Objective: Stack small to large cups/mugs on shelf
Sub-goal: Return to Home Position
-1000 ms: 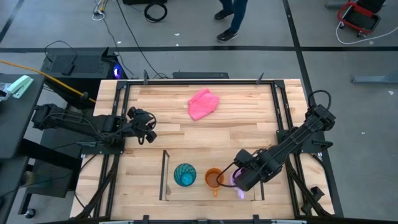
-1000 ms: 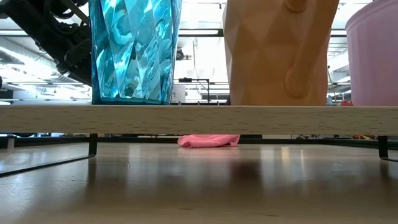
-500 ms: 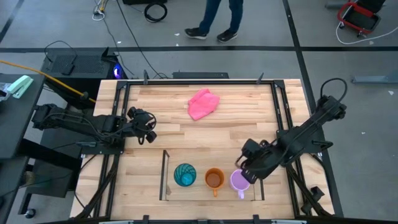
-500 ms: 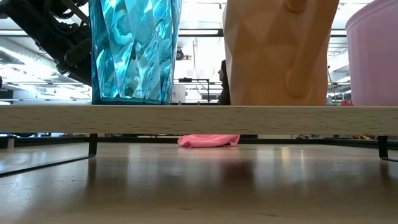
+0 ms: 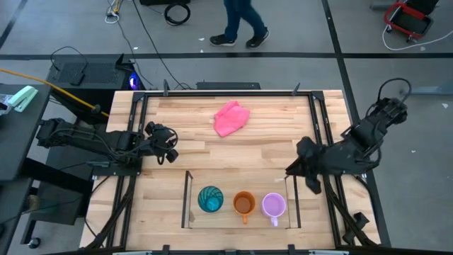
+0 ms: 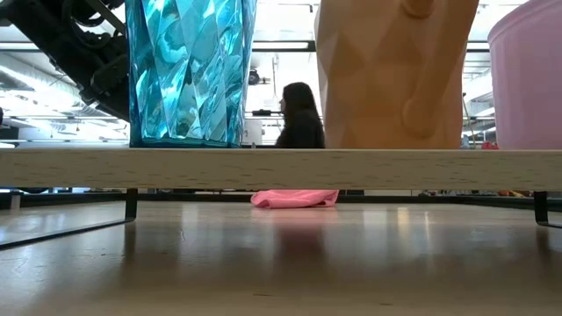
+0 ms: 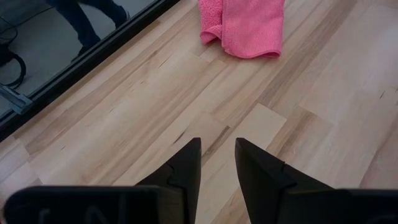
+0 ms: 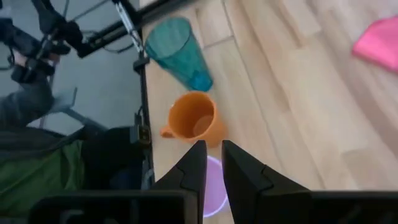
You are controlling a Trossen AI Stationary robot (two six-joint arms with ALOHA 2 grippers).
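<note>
— Looking from the near edge of the table (image 5: pixel 283 120), what sits on the shelf (image 6: pixel 281 168)?

— Three cups in a row on its pale plank, all upright. The teal tumbler (image 5: pixel 210 199) is at the left end, the orange mug (image 5: pixel 243 204) in the middle, and the lilac mug (image 5: pixel 273 205) at the right end. Each stands just beside the next, not touching.

— And the arms?

— The right gripper (image 5: pixel 294 168) hangs over bare wood just behind the shelf's right end, clear of the lilac mug. Its fingers are drawn close with only a thin slit between them, pinching nothing. The left gripper (image 5: pixel 168 145) waits near the table's left edge, well apart from the shelf. Its fingers are likewise nearly together and empty.

— Farther back?

— A pink cloth (image 5: pixel 231 117) lies crumpled toward the far side of the table. Beyond the table, a person (image 5: pixel 241 21) is mid-stride on the grey floor.
</note>
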